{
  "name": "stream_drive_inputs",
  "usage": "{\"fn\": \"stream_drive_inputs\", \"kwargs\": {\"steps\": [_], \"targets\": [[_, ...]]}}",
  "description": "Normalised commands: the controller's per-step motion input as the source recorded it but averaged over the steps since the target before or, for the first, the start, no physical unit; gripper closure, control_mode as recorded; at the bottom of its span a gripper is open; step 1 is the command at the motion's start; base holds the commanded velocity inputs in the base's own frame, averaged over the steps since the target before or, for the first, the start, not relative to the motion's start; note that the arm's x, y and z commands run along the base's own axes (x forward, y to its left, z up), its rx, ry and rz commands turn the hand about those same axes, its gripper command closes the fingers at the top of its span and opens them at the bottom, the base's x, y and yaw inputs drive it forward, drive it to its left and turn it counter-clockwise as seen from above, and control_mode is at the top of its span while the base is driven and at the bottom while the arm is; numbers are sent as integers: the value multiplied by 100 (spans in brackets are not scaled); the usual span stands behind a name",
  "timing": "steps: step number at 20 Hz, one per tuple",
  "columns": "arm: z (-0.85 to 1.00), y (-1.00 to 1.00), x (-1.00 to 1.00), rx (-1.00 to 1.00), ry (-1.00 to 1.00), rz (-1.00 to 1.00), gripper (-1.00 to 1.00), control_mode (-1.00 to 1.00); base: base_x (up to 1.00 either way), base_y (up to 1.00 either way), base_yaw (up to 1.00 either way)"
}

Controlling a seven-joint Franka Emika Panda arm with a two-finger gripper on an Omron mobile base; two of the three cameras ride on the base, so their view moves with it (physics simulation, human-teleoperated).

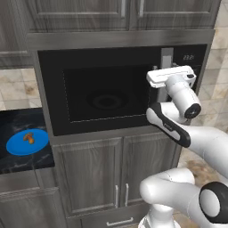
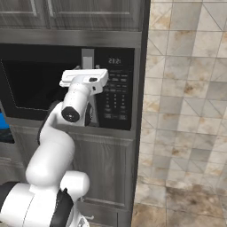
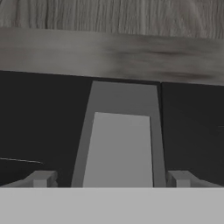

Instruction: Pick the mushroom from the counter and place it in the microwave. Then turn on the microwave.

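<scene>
The small orange-brown mushroom (image 1: 30,137) lies on a blue plate (image 1: 15,146) on the black counter (image 1: 20,116) at the far left. The microwave (image 1: 107,95) has its dark glass door closed, with a grey vertical handle (image 1: 167,55) beside the button panel (image 2: 116,93). My gripper (image 1: 168,71) is up at that handle, far from the mushroom. In the hand view the handle (image 3: 120,144) stands right between my open gripper's (image 3: 111,178) fingertips (image 3: 41,178), with nothing held. From the right side the gripper (image 2: 86,70) presses close to the handle (image 2: 88,56).
Grey wood-grain cabinet doors (image 1: 91,171) sit below the microwave and more cabinets (image 1: 120,11) above it. A tiled wall (image 2: 186,88) and tiled floor (image 2: 177,195) lie to the right of the cabinet column.
</scene>
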Motion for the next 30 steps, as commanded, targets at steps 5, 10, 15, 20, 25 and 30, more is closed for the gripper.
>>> {"fn": "stream_drive_inputs", "kwargs": {"steps": [5, 10, 15, 20, 25, 30], "targets": [[0, 0, 14, 0, 0, 0, -100, -100, 0, 0, 0], [0, 0, 0, 0, 0, 0, 100, -100, 0, 0, 0], [0, 0, 0, 0, 0, 0, 100, -100, 0, 0, 0], [0, 0, -9, 0, 0, 0, 100, -100, 0, 0, 0], [0, 7, -49, 0, 2, 5, 100, -100, 0, 0, 0], [0, 24, -51, 0, 8, 15, 100, -100, 0, 0, 0]]}}
